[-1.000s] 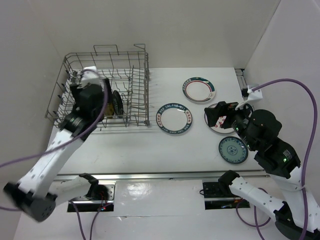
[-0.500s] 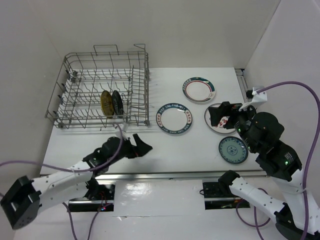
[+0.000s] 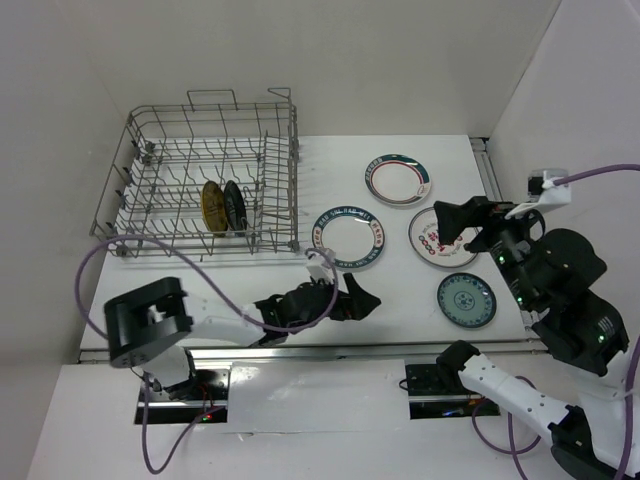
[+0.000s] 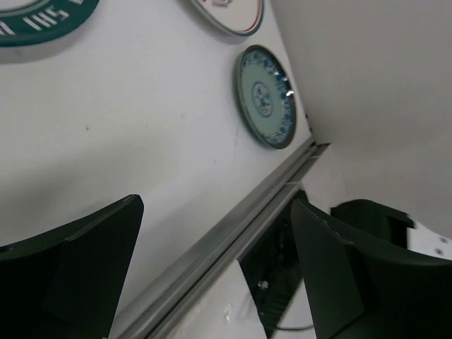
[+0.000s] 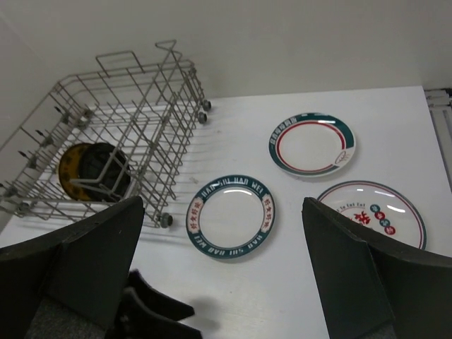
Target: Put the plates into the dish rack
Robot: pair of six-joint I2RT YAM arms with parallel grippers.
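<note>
A: Plates, where?

B: Two are loaded. The yellow plate (image 3: pixel 211 207) and the black plate (image 3: pixel 233 205) stand on edge in the dish rack (image 3: pixel 292 170), side by side, kept upright by the tines. Four lie flat on the table (image 3: pixel 250 275) to the rack's right. The lettered plate (image 3: pixel 349 238) is nearest the rack and the green-and-red plate (image 3: pixel 398 179) lies behind it. The red-patterned plate (image 3: pixel 443 240) is further right, and the small teal plate (image 3: pixel 466 299) sits toward the front edge.

A: Grippers?

B: The left gripper (image 3: pixel 358 300) is low over the table, just in front of the lettered plate. Its fingers (image 4: pixel 78 261) are spread wide with nothing between them. The right gripper (image 3: pixel 457 215) is raised over the red-patterned plate, also wide apart and empty.

A: Why so?

B: My guess is the left arm is lining up on the teal plate while the right hangs clear. A flat plate offers only its rim, so a finger likely has to get under the edge.
</note>
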